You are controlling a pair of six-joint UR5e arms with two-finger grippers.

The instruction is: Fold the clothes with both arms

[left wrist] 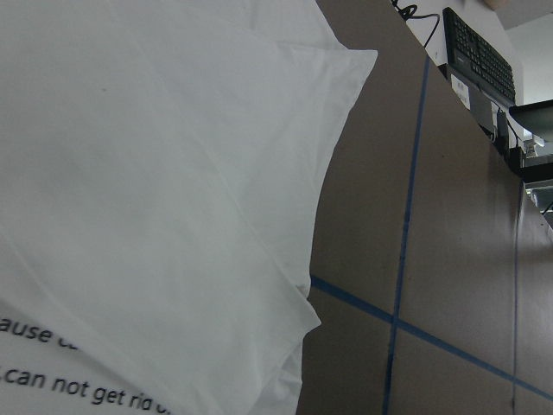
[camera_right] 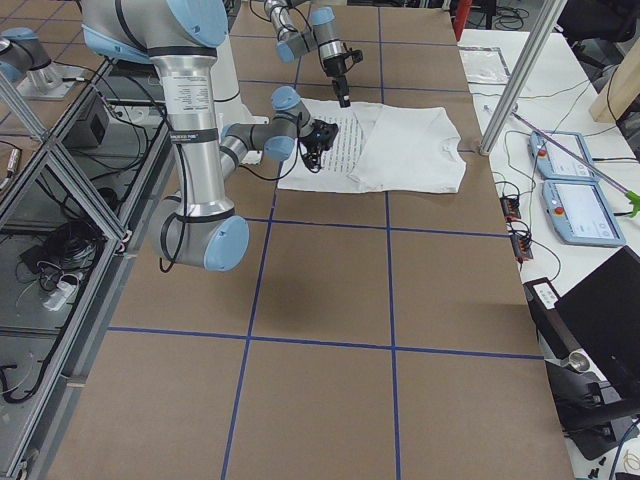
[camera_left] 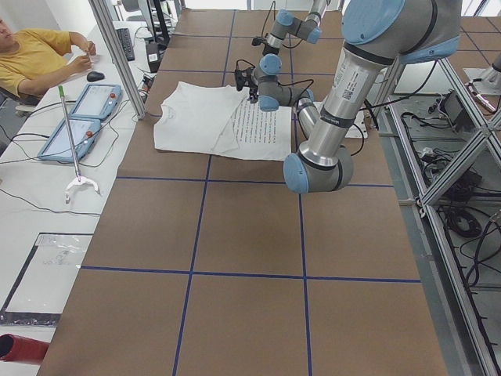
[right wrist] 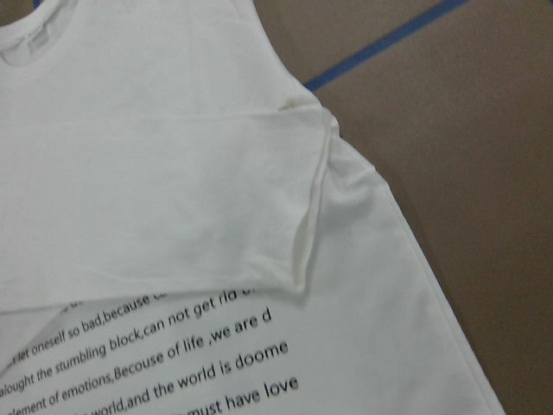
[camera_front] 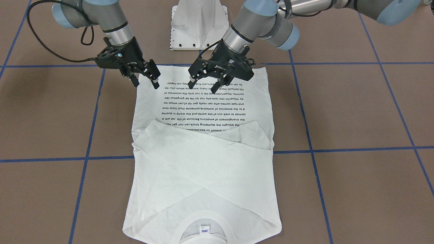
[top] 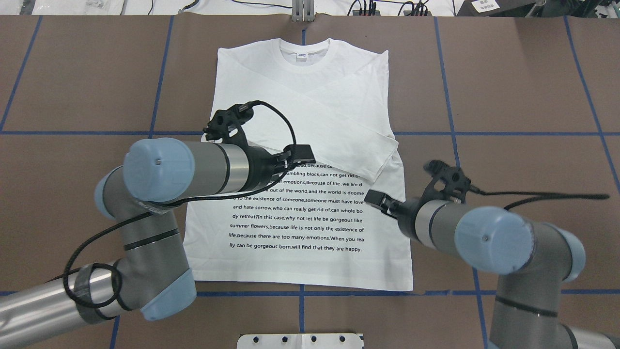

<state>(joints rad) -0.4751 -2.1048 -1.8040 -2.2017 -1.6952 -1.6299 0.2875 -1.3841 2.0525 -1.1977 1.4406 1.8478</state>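
Hovering over the sleeve-crossed shirt (camera_front: pixel 203 169), left tool (camera_front: pixel 203 87) and right tool (camera_front: pixel 146 83) both stand spread apart.

Bright, even light from overhead here, only soft smudgy shadows on the table (camera_front: pixel 356 112). The shirt (top: pixel 310 92) glares almost blown-out white from above. My right wrist view looks soft, print slightly blurred; left's crisper.

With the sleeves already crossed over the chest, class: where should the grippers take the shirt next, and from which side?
Probably the hem, one corner per gripper, approached from above on the robot's side: it is the free straight edge, flat on the table, nearest the open left gripper and right gripper.
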